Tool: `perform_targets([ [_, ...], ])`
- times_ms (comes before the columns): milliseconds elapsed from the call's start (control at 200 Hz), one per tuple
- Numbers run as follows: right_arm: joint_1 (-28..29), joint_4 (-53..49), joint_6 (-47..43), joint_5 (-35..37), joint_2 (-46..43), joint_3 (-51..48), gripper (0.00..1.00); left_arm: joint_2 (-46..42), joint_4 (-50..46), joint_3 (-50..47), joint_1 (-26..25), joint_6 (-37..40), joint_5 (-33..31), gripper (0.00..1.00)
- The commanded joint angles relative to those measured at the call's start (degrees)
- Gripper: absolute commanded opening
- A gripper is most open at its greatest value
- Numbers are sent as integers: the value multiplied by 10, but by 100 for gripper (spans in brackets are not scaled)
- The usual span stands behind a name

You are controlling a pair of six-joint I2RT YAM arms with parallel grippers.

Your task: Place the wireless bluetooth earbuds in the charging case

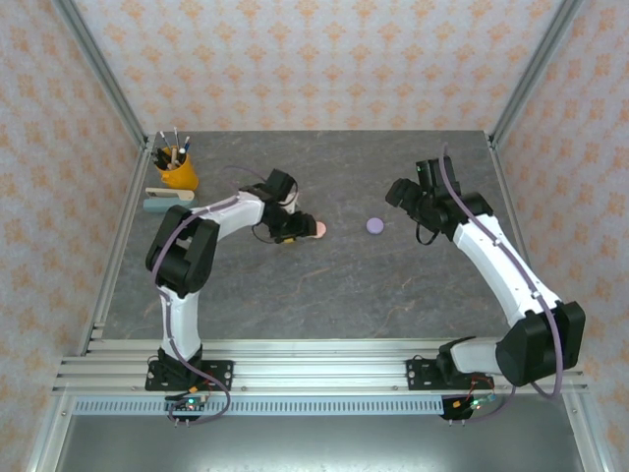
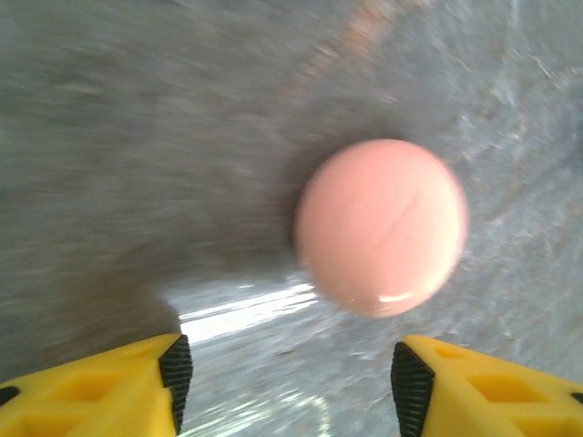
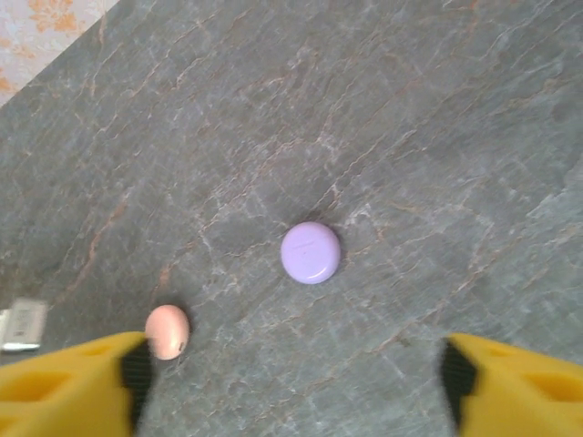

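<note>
As left gripper point(image 2: 291, 378) gapes at pink case point(image 2: 381, 226), right gripper point(image 3: 293, 378) — apart — sees purple case point(image 3: 311, 252).

A: Cases, status?
B: I see two round ones, both lids shut, lying flat on the table point(image 3: 437, 137). Pink case point(image 2: 381, 226) on my left side, glossy (blurred up close). Purple case point(image 3: 311, 252) to its right, apart, not touching.

yellow pen cup point(image 1: 177, 175), teal-and-cream block point(image 1: 169, 200) just beside it, back-left on grey tabletop point(image 1: 324, 285)
</note>
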Motion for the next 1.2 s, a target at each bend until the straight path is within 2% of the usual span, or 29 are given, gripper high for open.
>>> perform_targets([
  [0,-19,-22,-11,43,-27,7,100,-91,-73,-10,35,38,-64,65],
  [115,-42,-34,-35,75,-26,11,100,-183,-63,-37,60,70,-122,66],
  [170,-47,-32,-48,125,-27,7,100,-229,-46,-57,62,98,-181,66],
  [265,-56,-4,-69,224,-34,-23,100,-326,46,-125,61,142,-269,66],
  [315,-56,40,-86,299,-41,-58,100,-373,112,-176,62,164,-321,67],
  [385,-58,144,-129,373,-55,-128,100,-433,211,-256,61,195,-408,76],
  [495,-80,254,-185,394,-49,-200,100,-470,329,-349,63,246,-509,82],
  [590,-105,338,-192,385,-37,-253,100,-447,400,-397,70,272,-534,82],
  [675,-114,441,-220,373,-21,-309,100,-415,512,-455,74,289,-549,82],
  [711,-114,488,-235,366,-13,-332,100,-401,563,-478,80,292,-543,82],
  [751,-115,537,-255,355,-1,-355,100,-402,544,-470,84,287,-541,82],
  [811,-115,611,-274,339,16,-389,100,-393,611,-486,94,295,-518,83],
  [871,-117,677,-282,321,35,-416,100,-381,596,-473,101,308,-507,82],
  [916,-117,667,-282,304,37,-409,100,-377,593,-471,100,321,-504,82],
  [961,-119,715,-286,284,47,-420,100,-382,598,-480,103,326,-507,82],
  [1071,-120,814,-301,244,94,-445,100,-397,605,-497,126,323,-467,82],
  [1126,-119,795,-314,208,104,-433,100,-407,605,-506,133,323,-438,82],
  [1191,-120,832,-316,198,122,-445,100,-417,609,-519,140,319,-419,82],
])
